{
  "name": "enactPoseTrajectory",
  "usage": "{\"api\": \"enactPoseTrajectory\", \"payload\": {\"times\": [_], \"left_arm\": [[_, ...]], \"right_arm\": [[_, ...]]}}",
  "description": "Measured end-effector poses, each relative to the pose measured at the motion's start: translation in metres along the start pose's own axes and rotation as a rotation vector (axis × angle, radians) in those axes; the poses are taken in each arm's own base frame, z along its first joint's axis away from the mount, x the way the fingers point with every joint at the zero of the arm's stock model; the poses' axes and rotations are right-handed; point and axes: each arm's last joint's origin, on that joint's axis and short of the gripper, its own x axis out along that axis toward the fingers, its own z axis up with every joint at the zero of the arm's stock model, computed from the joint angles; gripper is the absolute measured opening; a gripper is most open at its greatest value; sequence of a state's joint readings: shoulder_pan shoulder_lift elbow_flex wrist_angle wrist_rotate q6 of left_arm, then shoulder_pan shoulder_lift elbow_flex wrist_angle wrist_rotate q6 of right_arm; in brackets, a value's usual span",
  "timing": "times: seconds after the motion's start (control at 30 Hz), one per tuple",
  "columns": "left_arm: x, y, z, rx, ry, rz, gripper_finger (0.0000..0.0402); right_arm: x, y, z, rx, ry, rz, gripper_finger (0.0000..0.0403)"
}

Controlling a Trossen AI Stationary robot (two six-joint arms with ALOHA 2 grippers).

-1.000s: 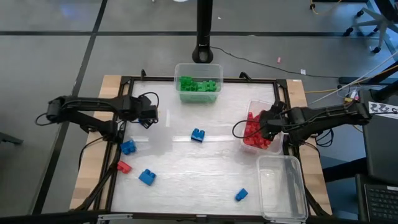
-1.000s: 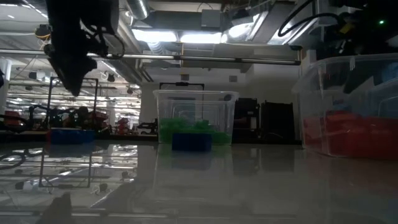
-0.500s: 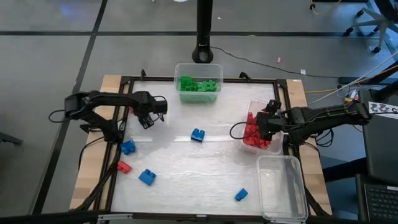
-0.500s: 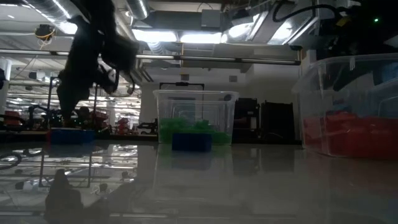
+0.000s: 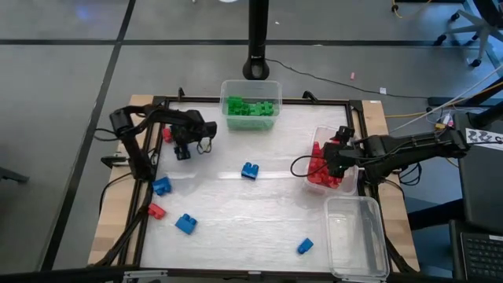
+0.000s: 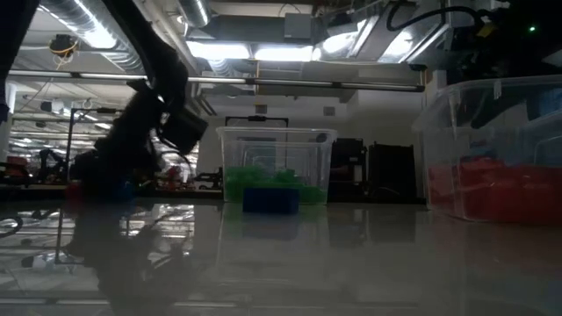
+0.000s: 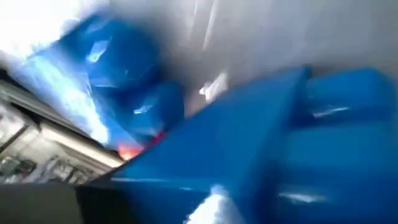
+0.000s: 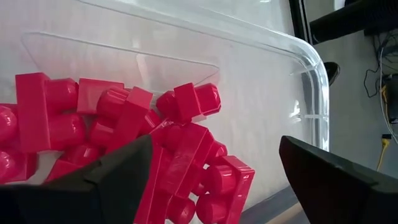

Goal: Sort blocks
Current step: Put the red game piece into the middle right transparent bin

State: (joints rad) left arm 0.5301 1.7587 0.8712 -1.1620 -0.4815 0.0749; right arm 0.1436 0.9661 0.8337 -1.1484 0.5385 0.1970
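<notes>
Loose blocks lie flat on the white table: blue blocks, and red blocks. My left gripper is low over the table's far-left part, beside the far red block. A blue block fills its blurred wrist view, and the fingers do not show there. My right gripper is open in the tub of red blocks. Its fingers stand apart over the red pile.
A tub of green blocks stands at the far edge, middle. An empty clear tub sits in the near-right corner, just nearer than the red tub. A black frame rims the table. The white middle holds only scattered blocks.
My left gripper has come down from high above the table to just over its surface, staying over the far-left part, while that arm's elbow has swung in from the left toward the table. The far red block now shows beside it.
</notes>
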Motion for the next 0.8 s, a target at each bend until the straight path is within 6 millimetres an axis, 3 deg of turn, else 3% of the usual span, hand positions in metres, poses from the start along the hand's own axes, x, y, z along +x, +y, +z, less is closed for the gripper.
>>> {"api": "enactPoseTrajectory", "payload": {"times": [0.27, 0.5, 0.63, 0.8], "left_arm": [[-0.006, 0.003, 0.016, 0.111, -0.122, 0.038, 0.0248], [-0.036, -0.001, 0.028, 0.066, -0.231, 0.045, 0.0248], [-0.053, 0.002, 0.015, -0.037, -0.178, 0.036, 0.0248], [-0.044, 0.018, -0.005, -0.175, -0.034, 0.008, 0.0248]], "right_arm": [[0.000, 0.000, 0.001, -0.020, -0.004, 0.000, 0.0347], [0.000, 0.001, 0.004, -0.027, -0.037, 0.005, 0.0347], [0.000, 0.001, 0.005, -0.023, -0.049, 0.012, 0.0347], [0.000, 0.001, 0.005, -0.023, -0.049, 0.015, 0.0347]]}}
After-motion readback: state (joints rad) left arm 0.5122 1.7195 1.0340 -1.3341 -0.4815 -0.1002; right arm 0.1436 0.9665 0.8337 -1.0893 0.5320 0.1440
